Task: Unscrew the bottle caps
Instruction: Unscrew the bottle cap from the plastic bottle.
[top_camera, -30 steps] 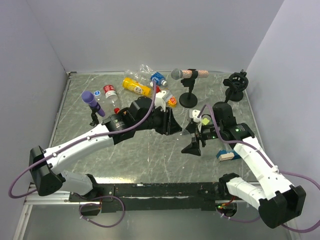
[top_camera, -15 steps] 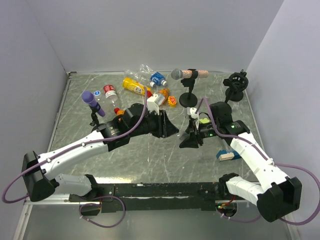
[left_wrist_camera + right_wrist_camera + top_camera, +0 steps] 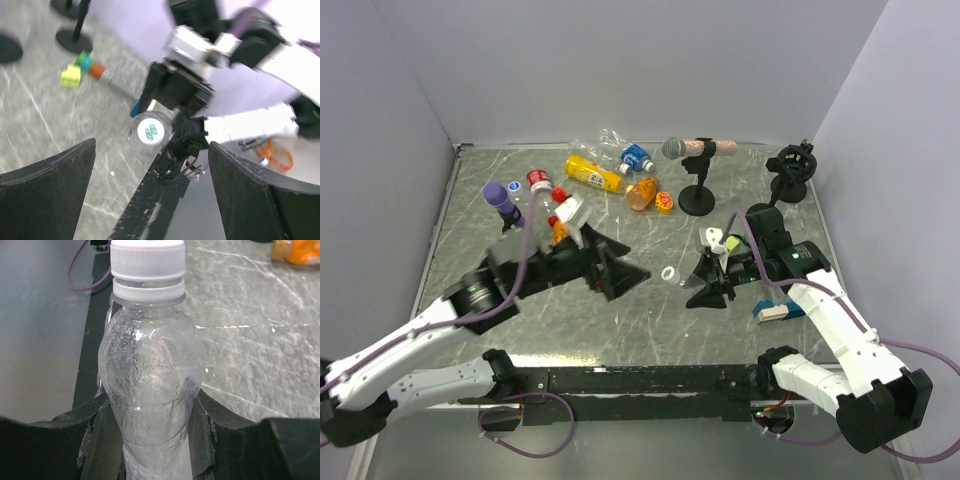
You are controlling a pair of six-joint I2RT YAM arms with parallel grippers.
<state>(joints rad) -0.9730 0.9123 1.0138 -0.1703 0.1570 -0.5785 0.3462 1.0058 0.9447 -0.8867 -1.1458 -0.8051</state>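
Bottle cap (image 3: 147, 260), white and ribbed, sits fully seated on the neck of a clear bottle (image 3: 150, 385). The right gripper (image 3: 150, 412) has its fingers (image 3: 95, 430) clamped on the bottle's lower body. The bottle hangs above the table (image 3: 620, 320), right of its middle and toward the near edge, with the cap end pointing at the left arm. The left gripper (image 3: 152, 150) faces that cap head-on with its fingers (image 3: 50, 170) wide apart, holding nothing, and there is a clear gap between it and the cap.

The step in hand looks like bringing the left gripper onto the cap. To do it well, the approach should run straight along the bottle's axis, so both pads land on the ribbed rim and not on the ring below it. A firm close should come before any turning. The thin wall already looks creased, so a harder squeeze from the right side risks buckling it — a looser one risks the whole bottle spinning. The other bottles (image 3: 592, 173) lie near the far edge, left of centre.
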